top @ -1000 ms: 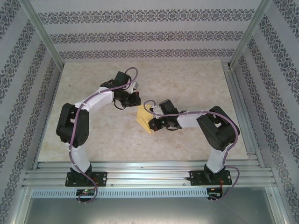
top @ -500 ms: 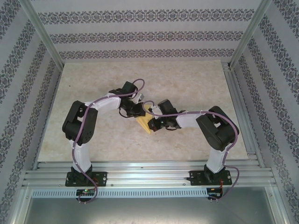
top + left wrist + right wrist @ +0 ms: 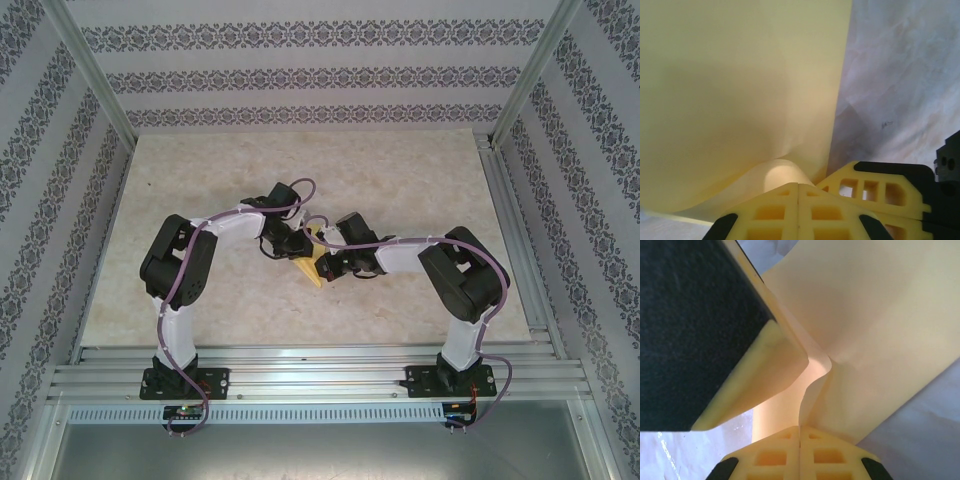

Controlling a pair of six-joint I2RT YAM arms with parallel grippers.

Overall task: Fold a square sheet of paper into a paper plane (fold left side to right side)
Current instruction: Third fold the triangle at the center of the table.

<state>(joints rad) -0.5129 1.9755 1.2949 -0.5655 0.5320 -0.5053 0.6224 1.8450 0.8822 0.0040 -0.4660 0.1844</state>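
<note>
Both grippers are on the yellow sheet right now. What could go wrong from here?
1. The left gripper and right gripper both look shut on the square sheet of paper, close together. The paper buckles at the right pinch, so pulling apart may tear it or leave a stray crease.
2. The grippers crowd each other above the table and could collide on the next move.
</note>
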